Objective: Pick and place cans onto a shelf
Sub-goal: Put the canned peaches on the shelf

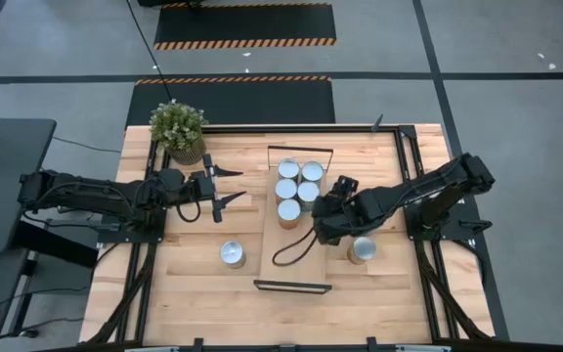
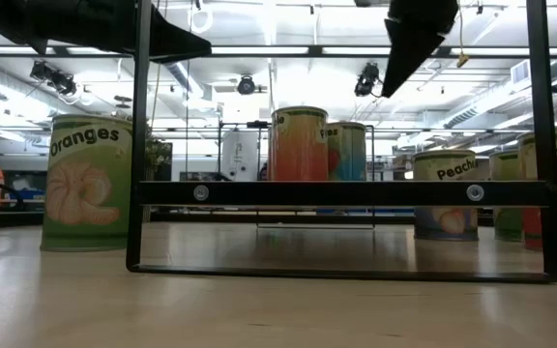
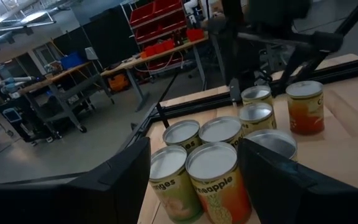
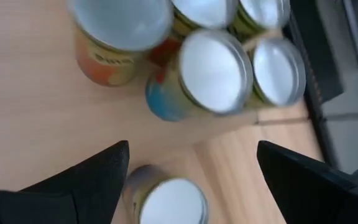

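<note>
Several cans (image 1: 298,188) with shiny tops stand upright in a tight group on the far half of the light-wood shelf (image 1: 296,269). One loose can (image 1: 232,254) stands on the table left of the shelf. Another can (image 1: 362,250) stands right of it, partly under my right arm. My right gripper (image 1: 319,223) is open above the shelf's right edge, beside the group. In the right wrist view (image 4: 192,149) the loose can (image 4: 169,202) shows lower down between the fingers. My left gripper (image 1: 231,186) is open and empty, left of the shelf, pointing at the group (image 3: 219,177).
A potted green plant (image 1: 177,127) stands at the table's far left, behind my left gripper. Black wire rails stand at the shelf's near end (image 2: 346,193) and far end (image 1: 301,149). A dark cable loop (image 1: 291,250) hangs from my right gripper over the shelf's middle. Black frame bars run along the table's sides.
</note>
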Motion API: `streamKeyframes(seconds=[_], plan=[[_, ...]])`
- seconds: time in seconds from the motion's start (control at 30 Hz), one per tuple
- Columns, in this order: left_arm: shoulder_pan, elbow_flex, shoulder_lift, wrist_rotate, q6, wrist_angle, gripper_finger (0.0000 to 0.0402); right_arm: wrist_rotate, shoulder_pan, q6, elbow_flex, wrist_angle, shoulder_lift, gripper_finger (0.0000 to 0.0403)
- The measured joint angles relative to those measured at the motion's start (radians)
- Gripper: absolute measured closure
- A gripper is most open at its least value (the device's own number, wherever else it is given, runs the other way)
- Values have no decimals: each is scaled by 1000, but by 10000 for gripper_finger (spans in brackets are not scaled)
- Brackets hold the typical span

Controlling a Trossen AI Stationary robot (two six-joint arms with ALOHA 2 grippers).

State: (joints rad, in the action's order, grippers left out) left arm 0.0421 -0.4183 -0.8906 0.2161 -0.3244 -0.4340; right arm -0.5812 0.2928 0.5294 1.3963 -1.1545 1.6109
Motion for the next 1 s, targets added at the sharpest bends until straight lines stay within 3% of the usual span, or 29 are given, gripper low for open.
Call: streamKeyframes(seconds=[0.33,0.67,0.87,1.0], plan=[[0,0,0,0,0,0,157,171,-110,126,-176,32,-143,13],[0,0,0,0,0,-1,157,347,-176,157,-243,99,-109,6],[0,0,0,0,0,-1,157,349,-187,197,-239,102,-107,6],[0,0,0,0,0,-1,157,349,-208,343,-239,103,-107,6]])
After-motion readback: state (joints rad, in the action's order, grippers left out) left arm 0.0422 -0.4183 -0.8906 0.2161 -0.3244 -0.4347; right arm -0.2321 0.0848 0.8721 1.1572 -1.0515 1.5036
